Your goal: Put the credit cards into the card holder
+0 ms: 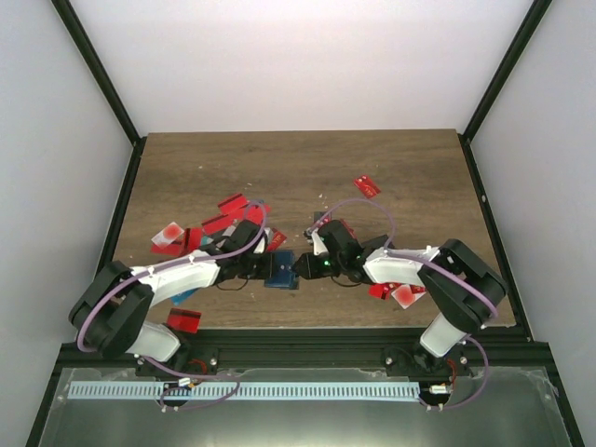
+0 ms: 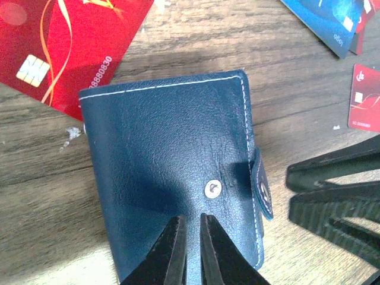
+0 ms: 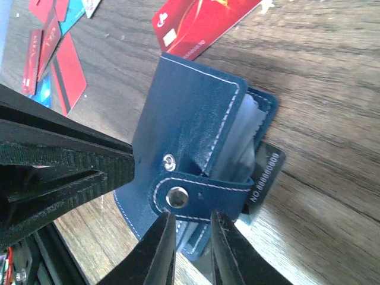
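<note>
Surface: dark wooden table (image 1: pixel 279 168).
6 o'clock, near centre: navy card holder (image 1: pixel 277 268).
9 o'clock: scattered red cards (image 1: pixel 233 203).
2 o'clock: lone red card (image 1: pixel 367 186).

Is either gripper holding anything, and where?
Nothing looks clamped. The left gripper, fingers nearly together, presses on the card holder near its stud; the right gripper sits slightly open at the snap strap, seemingly not pinching it.

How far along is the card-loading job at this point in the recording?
Done: one black card pokes from the card holder, seemingly loaded. In hand: the left gripper rests on the holder, and the right gripper flanks its unsnapped strap. Left: many credit cards, mostly red, lie scattered on the table.
</note>
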{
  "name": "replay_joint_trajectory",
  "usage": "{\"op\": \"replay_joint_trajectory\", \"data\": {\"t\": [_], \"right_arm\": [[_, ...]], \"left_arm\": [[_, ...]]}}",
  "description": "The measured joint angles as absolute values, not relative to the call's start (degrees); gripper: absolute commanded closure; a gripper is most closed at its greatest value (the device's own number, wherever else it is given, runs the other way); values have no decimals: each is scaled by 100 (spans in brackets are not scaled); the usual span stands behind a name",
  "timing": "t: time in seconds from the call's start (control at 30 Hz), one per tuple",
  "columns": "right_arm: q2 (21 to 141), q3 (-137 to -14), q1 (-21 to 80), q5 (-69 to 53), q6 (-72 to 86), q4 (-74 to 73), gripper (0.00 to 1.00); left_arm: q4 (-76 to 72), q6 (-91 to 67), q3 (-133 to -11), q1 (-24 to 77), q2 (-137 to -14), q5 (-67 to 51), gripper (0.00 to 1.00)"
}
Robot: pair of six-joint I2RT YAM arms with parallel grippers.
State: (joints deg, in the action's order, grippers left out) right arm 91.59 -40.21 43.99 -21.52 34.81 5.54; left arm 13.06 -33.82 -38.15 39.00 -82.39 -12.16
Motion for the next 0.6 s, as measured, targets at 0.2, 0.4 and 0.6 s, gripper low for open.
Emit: {"op": "replay_joint_trajectory", "data": {"t": [0.2,0.4,0.6], "right_arm": [[9454,-4023,4390,-2543,3505,954,82],[9594,-4056,4390,-2733,3507,1107,83],[9708,-4132,4390,-2864,3527,1216,83]], "left_arm": [[1337,-3354,-3911,3903,-8272,-1227,92],[1328,-3315,-3929,3905,-8521,-1240,95],[1129,-3299,-3948,3905,-8687,-1365,96]]}}
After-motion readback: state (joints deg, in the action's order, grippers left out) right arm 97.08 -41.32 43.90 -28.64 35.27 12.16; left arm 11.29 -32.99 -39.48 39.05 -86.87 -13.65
